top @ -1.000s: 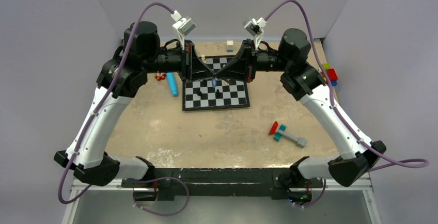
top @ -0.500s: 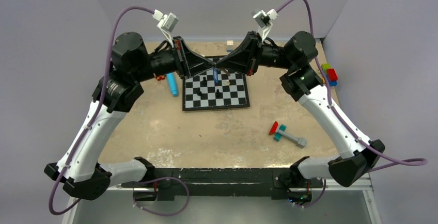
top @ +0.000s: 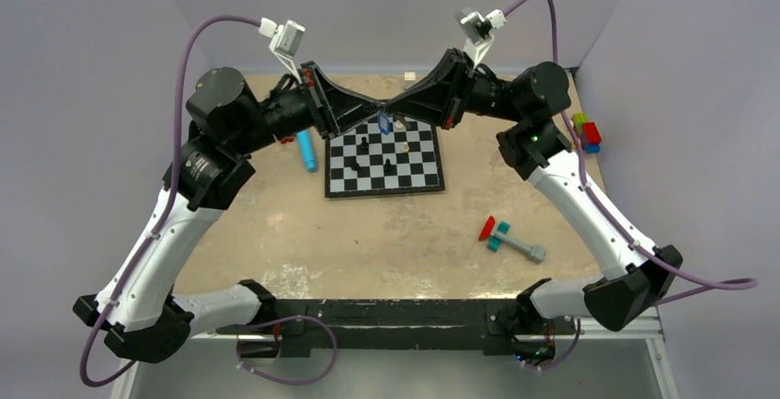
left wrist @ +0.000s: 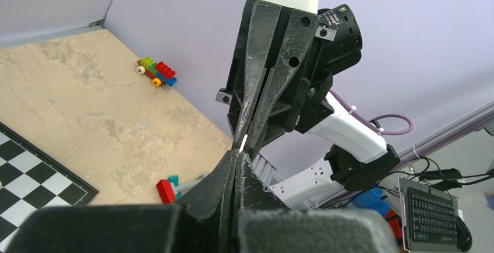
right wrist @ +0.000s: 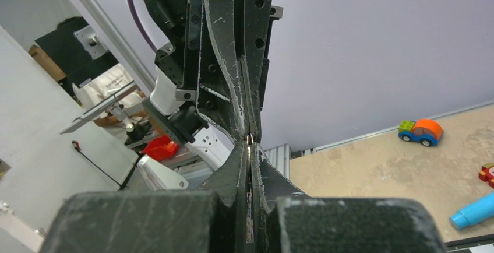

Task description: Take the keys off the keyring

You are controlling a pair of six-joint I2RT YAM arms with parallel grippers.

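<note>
Keyring (left wrist: 243,142) shows only as a bright silvery sliver pinched where the two claw tips meet, held in the air above the far edge of the chessboard (top: 418,175). Just below that meeting point a blue key (top: 384,125) tag hangs, clear in the top view, with a key beside it, its blade too small to make out. The left claw (top: 375,108) comes in from the left and the right claw (top: 395,108) from the right. Both are clenched, fingers pressed flat together, tip against tip on the sliver — which of them grips the wire and which the key's metal cannot be told. Both wrist views look straight along closed fingers at the other claw. On the tan surface (top: 368,233), a light-blue cylinder (top: 306,151) lies just left of the board — a red-teal-grey toy (top: 509,238) lies well apart, near the right arm.
</note>
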